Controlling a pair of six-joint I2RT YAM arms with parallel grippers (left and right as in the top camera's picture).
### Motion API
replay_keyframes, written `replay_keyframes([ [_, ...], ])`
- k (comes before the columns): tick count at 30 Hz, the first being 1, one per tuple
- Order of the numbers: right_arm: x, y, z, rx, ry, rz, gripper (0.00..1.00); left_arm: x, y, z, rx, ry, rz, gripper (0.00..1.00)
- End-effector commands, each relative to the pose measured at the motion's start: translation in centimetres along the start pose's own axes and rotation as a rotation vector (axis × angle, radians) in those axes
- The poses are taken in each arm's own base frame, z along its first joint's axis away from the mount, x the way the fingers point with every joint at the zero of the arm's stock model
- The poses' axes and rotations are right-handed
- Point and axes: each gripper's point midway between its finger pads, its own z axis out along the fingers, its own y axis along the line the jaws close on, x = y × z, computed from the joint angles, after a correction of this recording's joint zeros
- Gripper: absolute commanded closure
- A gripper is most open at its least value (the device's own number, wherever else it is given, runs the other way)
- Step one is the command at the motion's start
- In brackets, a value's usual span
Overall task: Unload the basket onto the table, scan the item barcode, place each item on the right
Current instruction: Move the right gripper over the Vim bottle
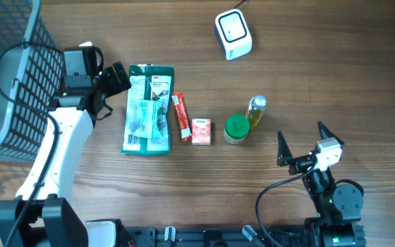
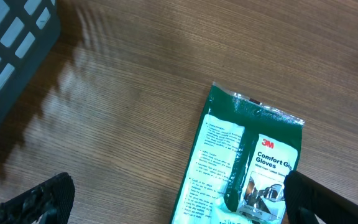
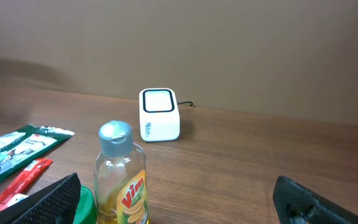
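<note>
Closest in, lower right of the overhead shot: right claw (image 1: 300,130), spread wide, gripping nothing, hanging over bare table (image 1: 362,82). Just past that, mid-frame, a loose row of stuff. From the right: upright yellow soap bottle (image 1: 256,112) with a grey cap, green-lidded jar (image 1: 236,128) right beside it, then a small red box (image 1: 201,130), a red stick packet (image 1: 181,116) and a green glove pack (image 1: 148,110) lying flat, print side up. Can't make out a barcode on any of them from here. By the glove pack's upper left corner: left claw (image 1: 123,79), also wide open and empty, aimed at the pack; not touching it. Far side, top right of center: white scanner (image 1: 233,34), well apart from the row, with a cable running off the top edge. Upper left corner: dark mesh basket (image 1: 5,75).
</note>
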Motion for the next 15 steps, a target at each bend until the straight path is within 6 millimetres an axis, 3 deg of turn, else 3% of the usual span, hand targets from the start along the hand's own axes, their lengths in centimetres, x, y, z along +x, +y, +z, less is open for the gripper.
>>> replay_keyframes([
  [1,0.0,-0.3,0.0,0.02,-0.002,-0.02,0.0,-0.5,0.2,-0.2,-0.007,-0.015,0.008,0.0],
  [10,-0.6,0.3,-0.5,-0.014,0.043,0.118,0.0,-0.5,0.2,-0.2,-0.007,-0.015,0.008,0.0],
  [13,-2.4,0.2,-1.3,0.0,0.088,0.125,0.0,-0.5,0.2,-0.2,-0.007,-0.015,0.008,0.0],
  [15,-4.6,0.2,-1.6,0.001,0.098,0.127,0.01,-0.5,0.2,-0.2,-0.007,-0.015,0.008,0.0],
])
